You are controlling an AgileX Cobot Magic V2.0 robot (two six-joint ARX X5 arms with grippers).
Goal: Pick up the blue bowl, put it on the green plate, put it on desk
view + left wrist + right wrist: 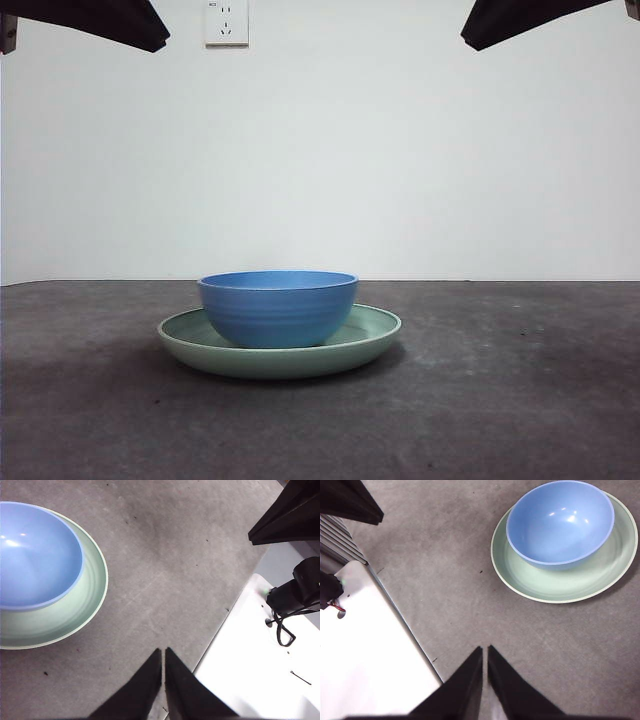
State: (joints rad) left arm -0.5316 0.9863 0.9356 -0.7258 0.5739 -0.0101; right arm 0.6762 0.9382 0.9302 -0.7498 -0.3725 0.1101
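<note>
The blue bowl [278, 308] sits upright inside the green plate [370, 335] on the desk [520, 400], at the middle of the front view. Both wrist views show the same stack from above: blue bowl [35, 555] on green plate [65, 620], and blue bowl [560, 522] on green plate [560, 587]. My left gripper [163, 652] is shut and empty, high above bare desk and well away from the plate. My right gripper [485, 650] is likewise shut and empty, off to the plate's other side. In the front view both arms show only as black tips at the top corners.
A white wall with a socket [226, 22] stands behind the desk. A white base plate [260, 665] with a black cable borders the desk's edge in the left wrist view; a similar white panel [365, 650] shows in the right wrist view.
</note>
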